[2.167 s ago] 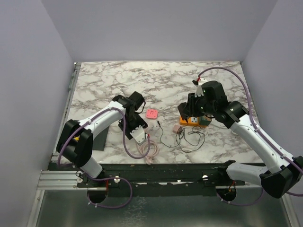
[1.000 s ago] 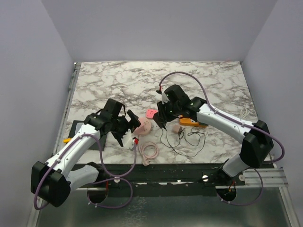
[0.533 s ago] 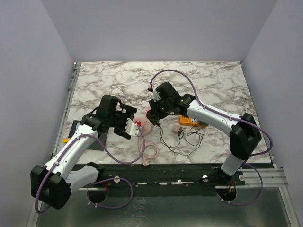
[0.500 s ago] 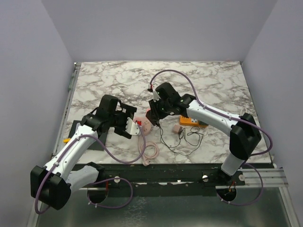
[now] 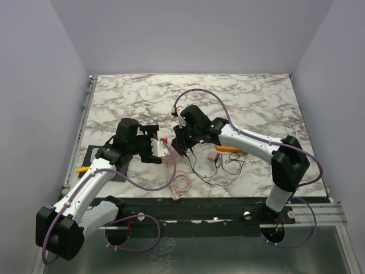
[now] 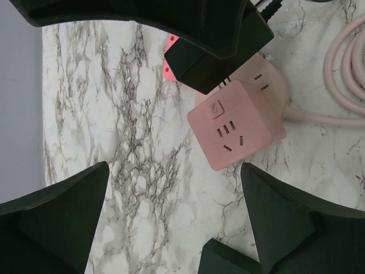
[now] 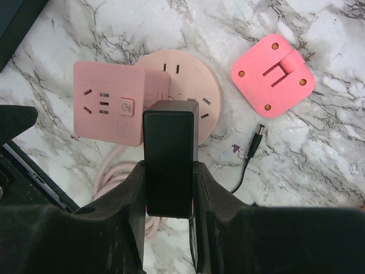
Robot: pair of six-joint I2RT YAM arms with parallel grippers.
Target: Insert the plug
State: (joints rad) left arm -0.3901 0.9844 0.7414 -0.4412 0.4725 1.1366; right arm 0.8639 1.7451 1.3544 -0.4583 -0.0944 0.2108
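Black plug (image 7: 168, 162), a boxy adapter, is sitting clenched between the right fingers (image 7: 134, 205). It is hanging close over the pink socket cube (image 7: 109, 103), which is lying at its eleven o'clock on the marble table (image 7: 114, 23). The left fingers (image 6: 57, 211) are spread wide, released, held up clear of the cube. Pickup looks done; lining up the prongs and pressing in are remaining.

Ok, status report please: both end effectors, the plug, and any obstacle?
Left end effector open, aimed at pink socket cube. Right end effector shut on black plug, right at cube; seating unclear. No obstacle between.
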